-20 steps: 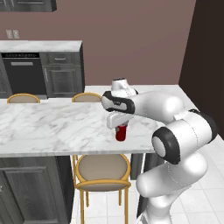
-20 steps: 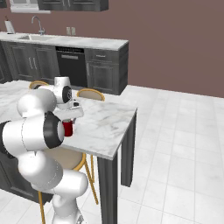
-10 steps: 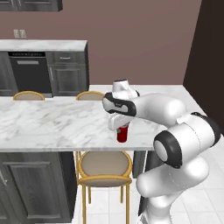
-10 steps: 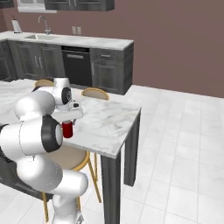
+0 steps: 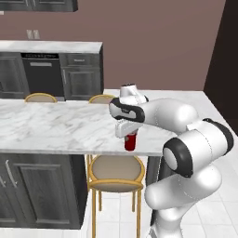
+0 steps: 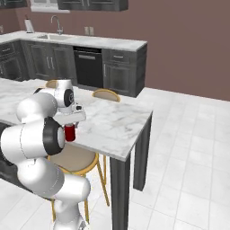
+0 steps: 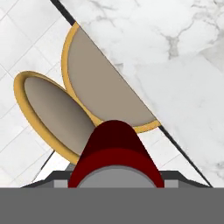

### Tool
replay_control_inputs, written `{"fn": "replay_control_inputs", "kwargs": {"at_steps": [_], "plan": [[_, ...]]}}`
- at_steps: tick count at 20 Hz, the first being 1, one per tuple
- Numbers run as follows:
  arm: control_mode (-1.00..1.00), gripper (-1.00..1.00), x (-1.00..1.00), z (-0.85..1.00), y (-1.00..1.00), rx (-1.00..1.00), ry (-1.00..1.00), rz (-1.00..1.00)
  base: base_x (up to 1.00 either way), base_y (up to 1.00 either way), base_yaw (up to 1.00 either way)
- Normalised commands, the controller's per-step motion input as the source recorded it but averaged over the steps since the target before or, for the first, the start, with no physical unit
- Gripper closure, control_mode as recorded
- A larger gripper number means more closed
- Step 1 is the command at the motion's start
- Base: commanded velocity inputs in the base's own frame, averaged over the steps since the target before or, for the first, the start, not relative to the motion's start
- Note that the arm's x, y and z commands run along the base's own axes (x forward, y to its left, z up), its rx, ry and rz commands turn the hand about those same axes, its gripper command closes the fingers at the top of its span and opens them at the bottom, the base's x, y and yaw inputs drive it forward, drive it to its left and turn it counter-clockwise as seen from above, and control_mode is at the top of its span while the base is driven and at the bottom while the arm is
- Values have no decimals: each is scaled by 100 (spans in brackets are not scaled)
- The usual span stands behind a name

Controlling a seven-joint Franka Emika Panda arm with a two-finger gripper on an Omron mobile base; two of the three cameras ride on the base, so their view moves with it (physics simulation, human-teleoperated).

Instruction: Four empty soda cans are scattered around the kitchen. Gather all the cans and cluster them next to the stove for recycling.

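Hand view: red can (image 7: pixel 116 153) is gripped between the fingers.
Handling: light, thin-walled, easily dented; best held mid-body.
Place: near table (image 5: pixel 56 125) edge.

Even bright render, soft shadows, sharp

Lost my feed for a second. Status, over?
Gripper shut on red soda can, held above the marble island's edge. Yellow stool below. Nothing blocking.

No lettering, label, brand or number can be read anywhere in the kitchen. The red can (image 5: pixel 130 141) shows plain colour, with no print legible on its side.
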Motion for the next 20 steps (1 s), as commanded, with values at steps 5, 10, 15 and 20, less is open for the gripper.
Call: {"fn": "replay_control_inputs", "kwargs": {"at_steps": [5,10,15,20], "plan": [[100,100,0,0,0,0,0,0,-51,12,16],[100,100,0,0,0,0,0,0,-67,9,15],[100,100,0,0,0,0,0,0,-71,12,13],[100,100,0,0,0,0,0,0,-69,8,12]]}}
